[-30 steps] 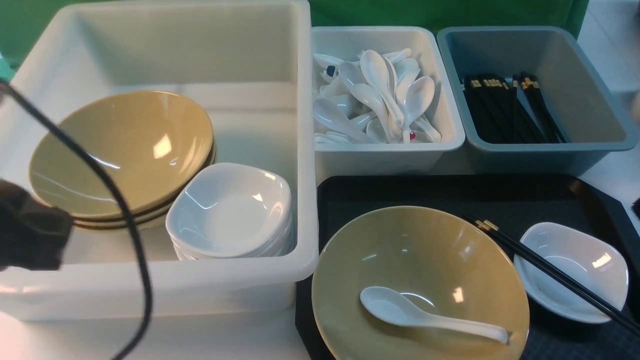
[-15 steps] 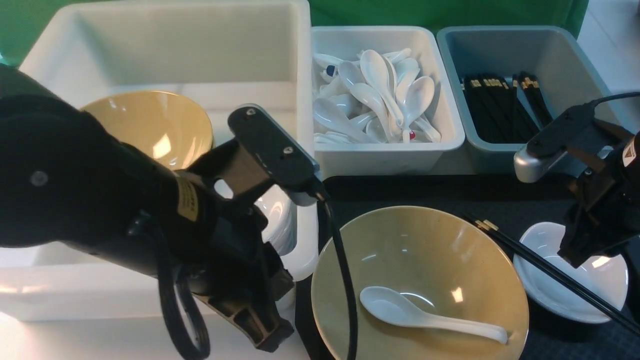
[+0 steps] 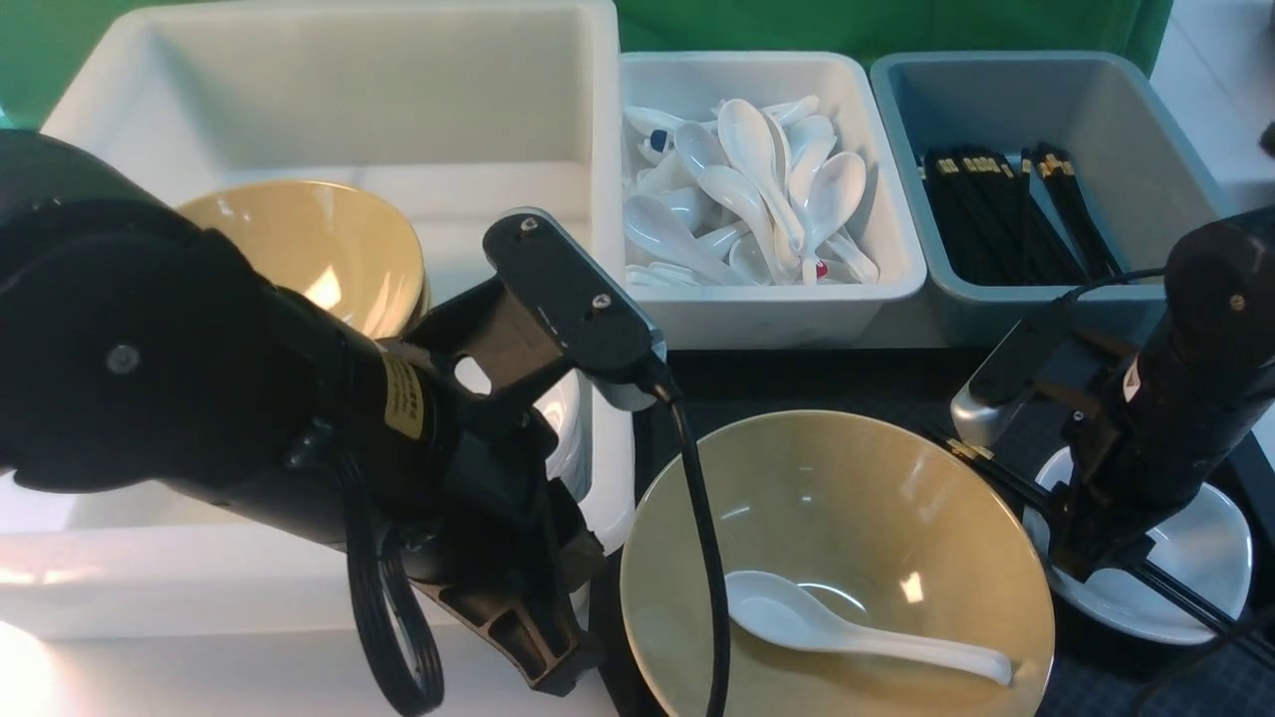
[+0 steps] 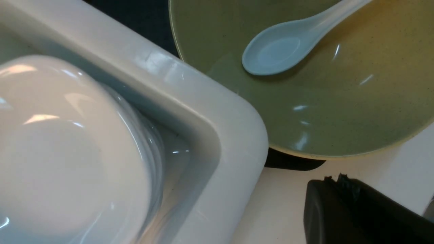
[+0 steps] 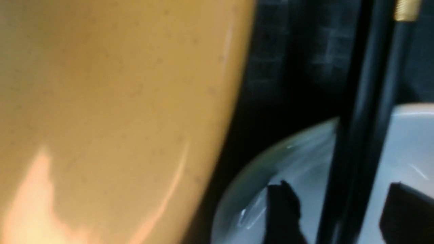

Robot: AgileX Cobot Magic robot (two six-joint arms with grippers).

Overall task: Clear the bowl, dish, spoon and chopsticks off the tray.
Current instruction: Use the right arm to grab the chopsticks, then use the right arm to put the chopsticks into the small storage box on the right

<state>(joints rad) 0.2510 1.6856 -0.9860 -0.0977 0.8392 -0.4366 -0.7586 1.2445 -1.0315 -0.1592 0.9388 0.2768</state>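
Gleaming white, the oval-scooped spoon (image 3: pixel 857 638) lies inside the round glossy bowl (image 3: pixel 837 498).

tan bowl (image 3: pixel 847 498), white spoon (image 3: pixel 787 612), black tray (image 3: pixel 787 383)

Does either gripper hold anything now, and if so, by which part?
Nothing is held. The right gripper is open, one finger on each side of the chopsticks over the dish. The left gripper is shut and empty.

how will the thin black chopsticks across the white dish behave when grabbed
Probably stiff and light: the thin black gold-banded chopsticks span the small white dish without sagging. Likely slippery, being smooth and narrow. Two loose sticks on a rim may roll apart.
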